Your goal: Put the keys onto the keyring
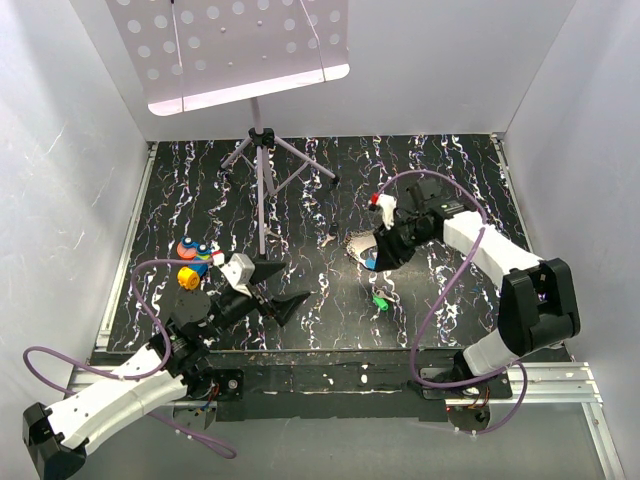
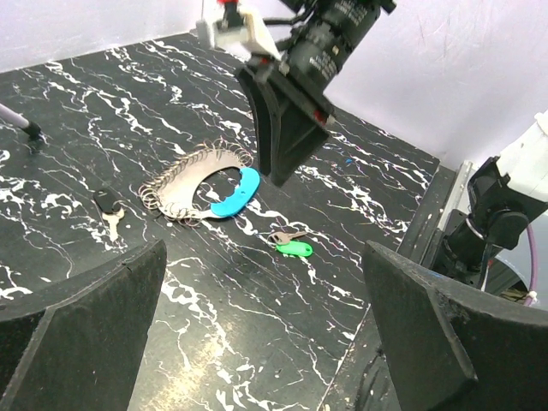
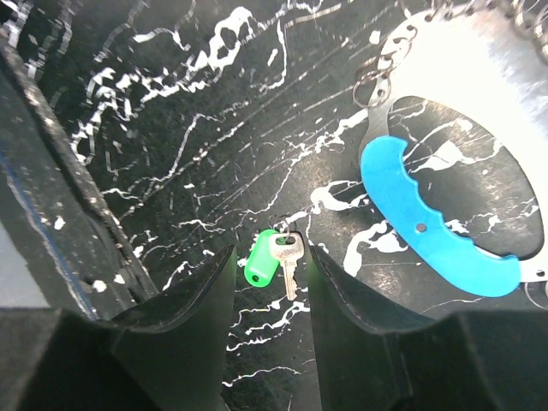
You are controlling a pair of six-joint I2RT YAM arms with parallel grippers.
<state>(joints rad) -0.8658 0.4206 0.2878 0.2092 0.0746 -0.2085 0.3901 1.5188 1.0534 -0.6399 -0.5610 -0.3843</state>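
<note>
The green-headed key [image 1: 380, 300] lies flat on the black marbled table, its silver blade beside the green tag [image 3: 260, 259]. The keyring [image 1: 359, 246], a silvery loop hung with several small rings and a light-blue strip [image 3: 435, 224], lies just beyond it. My right gripper [image 1: 388, 252] hovers open over the keyring's near edge; in its wrist view the key shows between its fingertips [image 3: 270, 261], untouched. My left gripper [image 1: 290, 288] is open and empty to the left. From it I see the key [image 2: 294, 247], the keyring [image 2: 190, 181] and the right gripper's fingers [image 2: 287, 137].
A purple tripod stand [image 1: 262, 175] with a perforated plate stands at the back centre. A chunky, multicoloured toy lies at the left. A small dark key [image 2: 108, 204] lies left of the keyring. White walls enclose the table; its front edge [image 1: 330, 345] is near the key.
</note>
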